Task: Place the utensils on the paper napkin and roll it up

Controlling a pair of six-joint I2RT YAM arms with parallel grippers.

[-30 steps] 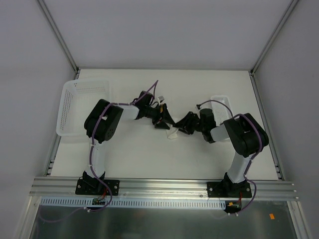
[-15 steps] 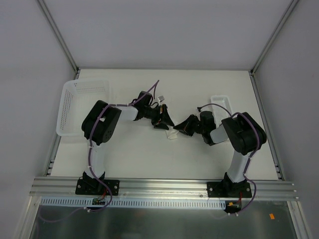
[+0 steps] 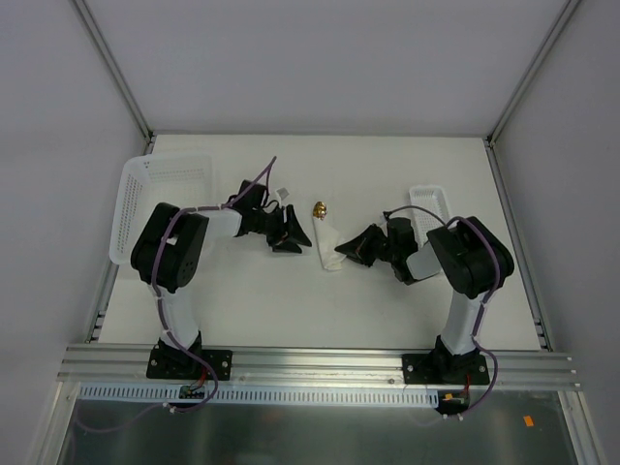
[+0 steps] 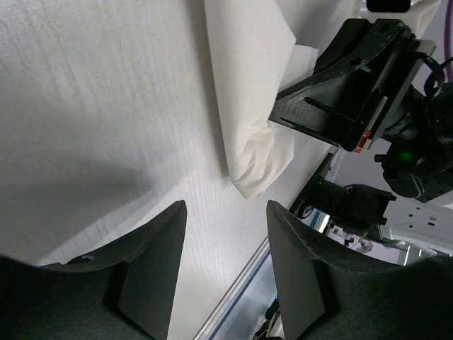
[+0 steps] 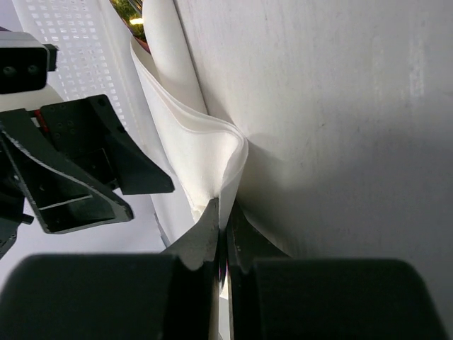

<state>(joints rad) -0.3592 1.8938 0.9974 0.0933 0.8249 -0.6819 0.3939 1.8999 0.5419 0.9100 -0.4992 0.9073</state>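
Observation:
The paper napkin (image 3: 326,246) lies rolled into a loose white bundle at mid-table, also seen in the left wrist view (image 4: 248,106) and the right wrist view (image 5: 202,152). The spoon's gold bowl (image 3: 319,208) pokes out of the roll's far end. The fork is hidden. My right gripper (image 3: 347,250) is shut on the near edge of the napkin (image 5: 224,219), pinching its folded layers. My left gripper (image 3: 291,237) stands to the left of the roll and clear of it, open, with only bare table between its fingers (image 4: 226,234).
A large white perforated basket (image 3: 160,203) sits at the table's left edge. A smaller one (image 3: 429,203) stands behind the right arm. The table's metal rail (image 3: 320,363) runs along the near edge.
My left arm has drawn back to the left, off the napkin, uncovering the roll and the gold spoon bowl. My right gripper has closed on the napkin's edge.

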